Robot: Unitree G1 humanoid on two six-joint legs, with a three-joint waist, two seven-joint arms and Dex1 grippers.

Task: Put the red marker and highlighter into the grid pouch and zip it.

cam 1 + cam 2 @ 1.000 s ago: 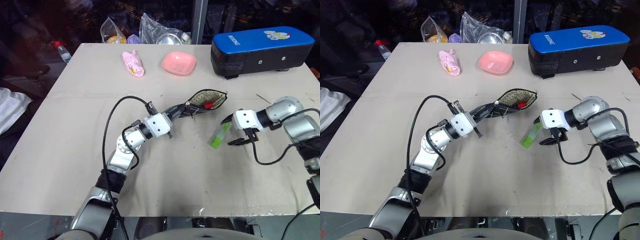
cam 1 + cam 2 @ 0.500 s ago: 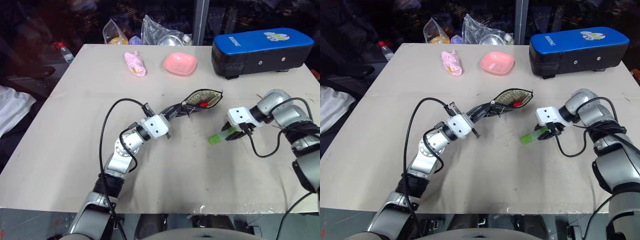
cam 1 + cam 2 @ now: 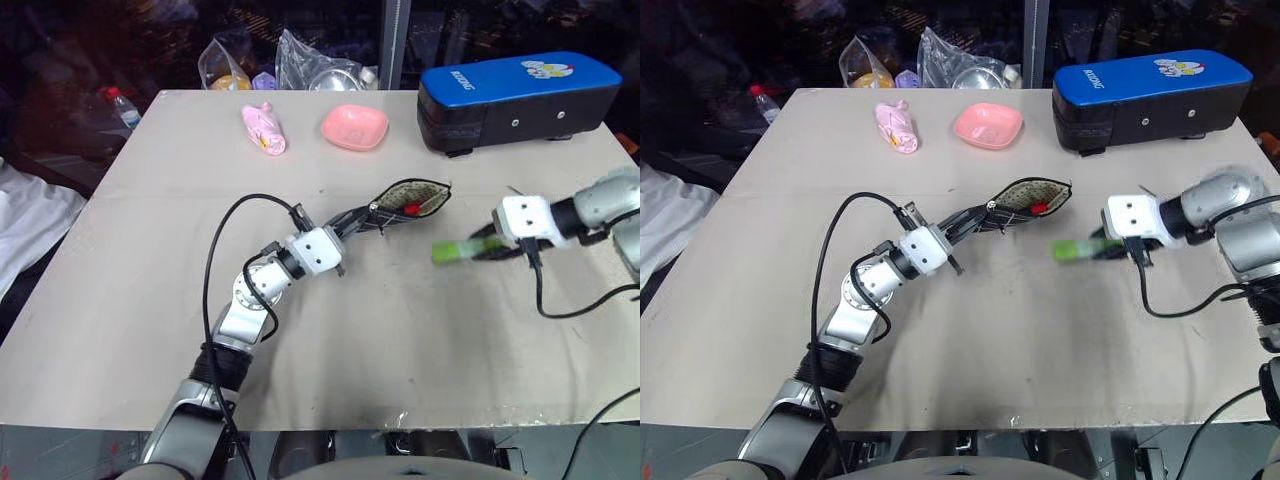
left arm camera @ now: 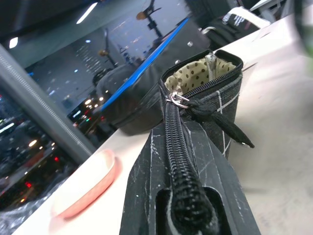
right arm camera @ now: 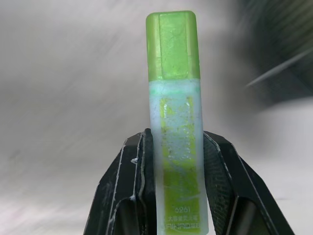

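The grid pouch (image 3: 392, 207) hangs above the table's middle, its closed end held by my shut left gripper (image 3: 350, 227). Its mouth gapes to the right and shows a dotted lining (image 4: 195, 78). The zipper pull cord (image 4: 220, 122) hangs beside the opening. The red marker's (image 3: 411, 209) tip shows inside the mouth. To the right of the pouch my right gripper (image 3: 487, 247) is shut on the highlighter (image 3: 455, 251), a light-green stick held off the table and pointing left toward the pouch. In the right wrist view the fingers (image 5: 129, 171) clamp its lower half, the green cap (image 5: 172, 44) standing free.
A blue-topped black case (image 3: 520, 95) stands at the far right. A pink bowl (image 3: 356, 126) and a pink wrapped thing (image 3: 264, 128) lie at the far middle. Plastic bags (image 3: 300, 62) sit behind the far edge, and a bottle (image 3: 118, 105) at far left.
My right gripper has shut on the highlighter and raised it off the table, carrying it up and to the right. The left arm and pouch have stayed put.
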